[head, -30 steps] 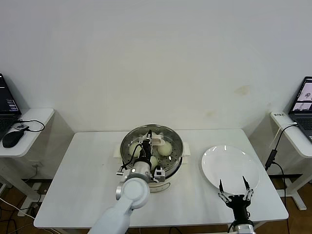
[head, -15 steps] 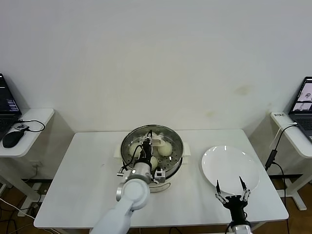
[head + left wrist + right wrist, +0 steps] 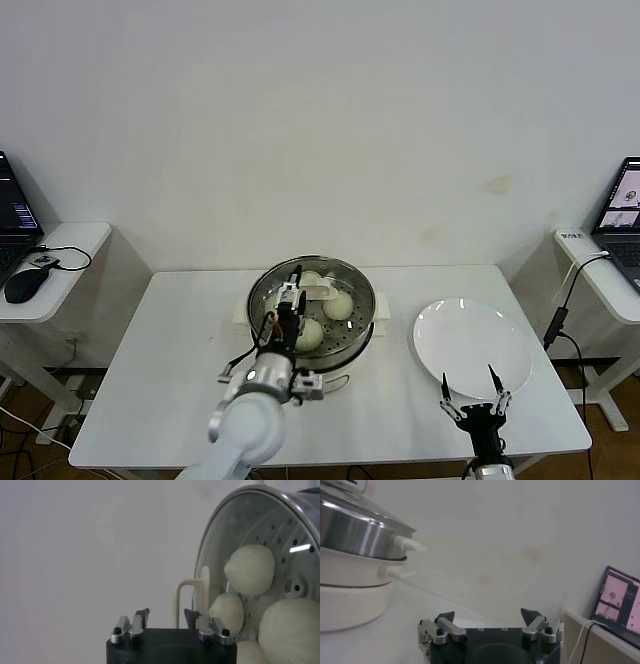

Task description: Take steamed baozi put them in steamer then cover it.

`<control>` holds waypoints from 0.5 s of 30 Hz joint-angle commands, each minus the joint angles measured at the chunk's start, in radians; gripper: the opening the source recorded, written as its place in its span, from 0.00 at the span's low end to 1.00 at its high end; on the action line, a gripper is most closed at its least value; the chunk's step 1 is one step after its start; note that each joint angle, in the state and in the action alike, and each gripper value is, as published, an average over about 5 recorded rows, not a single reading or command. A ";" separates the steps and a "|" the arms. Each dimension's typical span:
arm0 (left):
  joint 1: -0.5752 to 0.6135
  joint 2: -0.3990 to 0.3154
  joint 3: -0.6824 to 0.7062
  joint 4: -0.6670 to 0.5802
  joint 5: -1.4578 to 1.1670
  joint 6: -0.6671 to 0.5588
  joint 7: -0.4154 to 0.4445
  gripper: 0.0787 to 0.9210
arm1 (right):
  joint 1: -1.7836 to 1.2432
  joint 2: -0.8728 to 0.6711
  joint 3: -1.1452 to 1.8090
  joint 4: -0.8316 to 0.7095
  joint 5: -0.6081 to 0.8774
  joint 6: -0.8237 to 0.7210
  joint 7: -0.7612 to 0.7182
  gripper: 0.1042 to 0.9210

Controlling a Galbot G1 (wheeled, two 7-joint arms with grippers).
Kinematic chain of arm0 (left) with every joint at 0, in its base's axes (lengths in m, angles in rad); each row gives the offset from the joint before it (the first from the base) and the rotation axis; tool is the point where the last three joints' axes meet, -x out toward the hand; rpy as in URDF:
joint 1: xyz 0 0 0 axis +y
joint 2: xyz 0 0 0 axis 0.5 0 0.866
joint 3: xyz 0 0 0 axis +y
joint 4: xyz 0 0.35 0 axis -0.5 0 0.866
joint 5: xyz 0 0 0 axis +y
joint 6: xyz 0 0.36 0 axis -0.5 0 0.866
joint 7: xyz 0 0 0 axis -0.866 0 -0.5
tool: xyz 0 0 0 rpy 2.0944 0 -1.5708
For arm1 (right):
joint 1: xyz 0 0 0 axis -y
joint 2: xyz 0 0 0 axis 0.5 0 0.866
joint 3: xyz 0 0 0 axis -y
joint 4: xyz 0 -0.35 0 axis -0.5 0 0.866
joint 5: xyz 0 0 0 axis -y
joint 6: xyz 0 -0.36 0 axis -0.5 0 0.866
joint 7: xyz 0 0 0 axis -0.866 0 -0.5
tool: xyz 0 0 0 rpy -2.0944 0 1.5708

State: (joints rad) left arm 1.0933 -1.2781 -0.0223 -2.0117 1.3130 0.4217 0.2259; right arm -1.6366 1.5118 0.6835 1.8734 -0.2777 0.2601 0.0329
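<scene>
The steamer (image 3: 364, 297) stands at the table's middle on its white base. The cover (image 3: 350, 283), a clear glass lid with a cream bar handle (image 3: 321, 292), sits on the pot. Several steamed baozi (image 3: 339, 304) lie inside under the glass, and they also show through the lid in the left wrist view (image 3: 249, 570). My left gripper (image 3: 286, 305) hovers over the lid's near-left part, open and empty; in its wrist view (image 3: 166, 614) the handle (image 3: 192, 596) stands just beyond one fingertip. My right gripper (image 3: 468, 378) is open and empty at the plate's front edge.
An empty white plate (image 3: 470, 335) lies to the right of the steamer. The steamer's side and white base fill the edge of the right wrist view (image 3: 355, 530). Side tables with laptops stand at both sides (image 3: 628, 215), and a mouse (image 3: 25, 284) lies on the left one.
My left gripper has let go of the lid's handle and drawn back toward the front left. My right gripper has sunk a little toward the table's front edge.
</scene>
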 commanded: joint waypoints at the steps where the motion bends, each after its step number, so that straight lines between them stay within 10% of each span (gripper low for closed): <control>1: 0.429 0.097 -0.265 -0.317 -0.536 -0.112 -0.297 0.81 | -0.007 -0.017 -0.010 0.004 0.029 -0.001 -0.006 0.88; 7: 0.594 0.070 -0.552 -0.175 -1.266 -0.494 -0.449 0.88 | -0.007 -0.020 -0.038 -0.002 0.062 -0.001 -0.016 0.88; 15: 0.683 0.084 -0.592 -0.124 -1.651 -0.513 -0.440 0.88 | -0.060 -0.049 -0.043 0.008 0.145 0.012 -0.053 0.88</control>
State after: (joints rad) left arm 1.5389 -1.2150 -0.3993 -2.1590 0.5260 0.1307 -0.0820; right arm -1.6557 1.4891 0.6486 1.8721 -0.2148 0.2658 0.0069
